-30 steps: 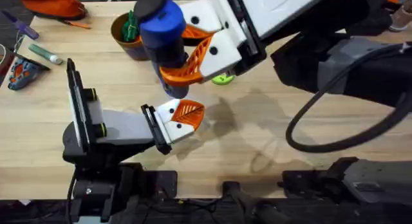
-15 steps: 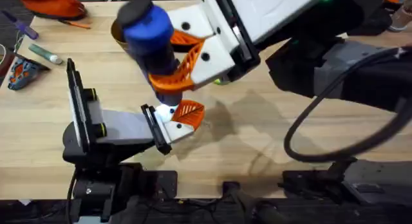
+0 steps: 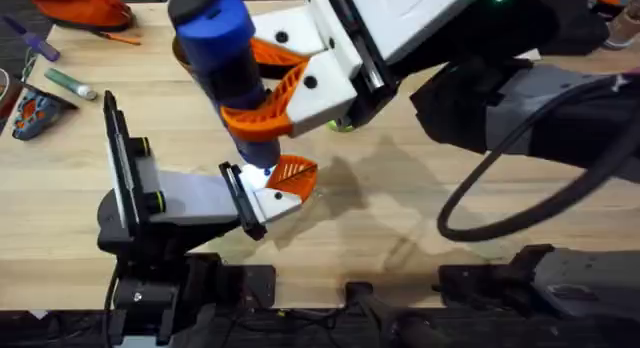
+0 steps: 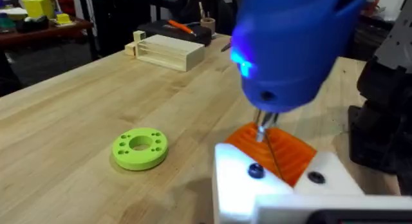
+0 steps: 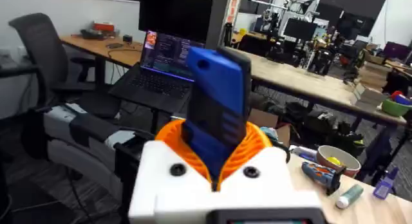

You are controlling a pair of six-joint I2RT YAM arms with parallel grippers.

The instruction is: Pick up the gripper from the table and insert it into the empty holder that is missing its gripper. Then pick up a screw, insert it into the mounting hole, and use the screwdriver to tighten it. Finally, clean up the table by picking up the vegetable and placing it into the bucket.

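Since a second ago the right gripper [image 3: 262, 106] has swung leftward across the middle of the table and come lower, carrying the screwdriver [image 3: 225, 63] so that its lower end now sits right over the holder [image 3: 270, 198] instead of behind it. Its orange ribbed pads are clamped around the blue body, which stands nearly upright with a slight lean; in the right wrist view the blue body [image 5: 215, 118] rises between the two pads. From the left wrist camera the thin metal tip [image 4: 262, 129] meets the orange gripper [image 4: 277, 153] seated in the white bracket, between two dark screw heads, though whether the tip is truly engaged in a hole is hard to judge. The left gripper [image 3: 255, 193] lies low on the table, pointing right; what its own fingers are doing I cannot tell. Just right of the bracket the wooden table [image 3: 420, 228] is bare out to its near edge, crossed by shadows. A lime-green disc [image 4: 140, 147] lies on the boards just behind the right arm's white wrist. The bucket [image 3: 182, 50] is mostly hidden behind the screwdriver, near the far edge.
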